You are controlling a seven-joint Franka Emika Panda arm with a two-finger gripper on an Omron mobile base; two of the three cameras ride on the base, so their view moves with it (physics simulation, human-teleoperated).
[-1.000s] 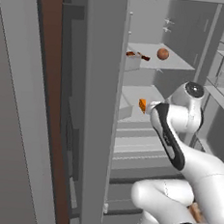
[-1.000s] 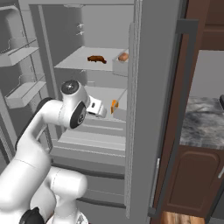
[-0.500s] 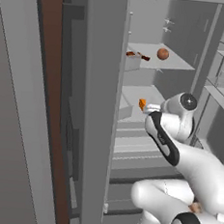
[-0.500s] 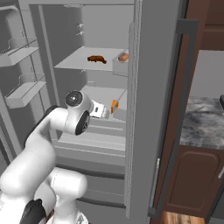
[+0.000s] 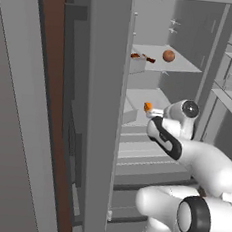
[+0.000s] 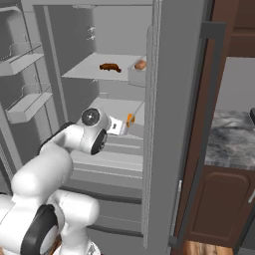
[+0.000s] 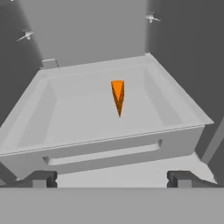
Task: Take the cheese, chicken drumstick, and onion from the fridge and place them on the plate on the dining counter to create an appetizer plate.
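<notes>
**Open claw at the fridge drawer, cheese lying inside it**

In the hand view, the drawer's [image 7: 26, 127] left wall slopes inward from the rim, then comes a bare pale floor, and the cheese [image 7: 118, 96] lies right of centre toward the back wall. It is apart from all four walls, with open floor on either side of it and between it and the front lip. The wedge's long axis runs from back to front: the broad end faces the rear wall and the narrow tip points toward the camera. The right wall slopes up to a corner.

The gripper [image 7: 112, 178] stands spread wide with nothing between its tips, which sit just outside the drawer's front edge, one near each end of the handle slot.

From the left base view, the fridge [image 5: 103, 112] door edge stands tall at the left, the cheese [image 5: 147, 107] shows just left of the white hand, and on the shelf above lie the chicken drumstick [image 5: 138, 56] and, further right, the onion [image 5: 168, 56], well apart.
</notes>
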